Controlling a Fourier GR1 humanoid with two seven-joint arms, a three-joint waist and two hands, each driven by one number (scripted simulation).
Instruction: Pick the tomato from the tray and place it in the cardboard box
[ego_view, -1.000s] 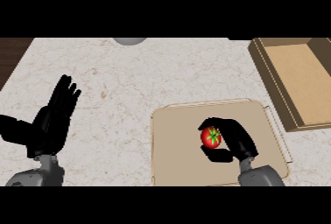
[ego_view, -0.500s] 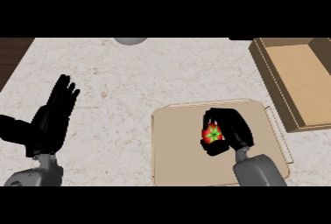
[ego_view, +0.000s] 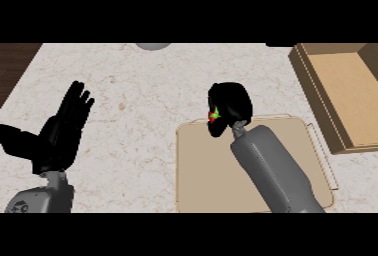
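Head view: the tomato (ego_view: 213, 115) is enclosed by the right hand (ego_view: 230, 106), whose fingers are curled round it; only a sliver of red with the green calyx is seen at the hand's left side. Hand and tomato are shown over the far edge of the tray (ego_view: 203, 170), near its far-left corner. Whether the tomato is clear of the tray surface cannot be told for certain, though it is judged lifted.

Key relation: the cardboard box (ego_view: 345, 95) lies to the hand's right and slightly farther away, well apart from it, with its long axis running away from the robot. The near-left wall of the box stands between hand and opening, so a rightward carry above that wall is judged to be needed.

The left hand (ego_view: 60, 132) is seen at the view's left, open, fingers up, resting, and much farther from the box.
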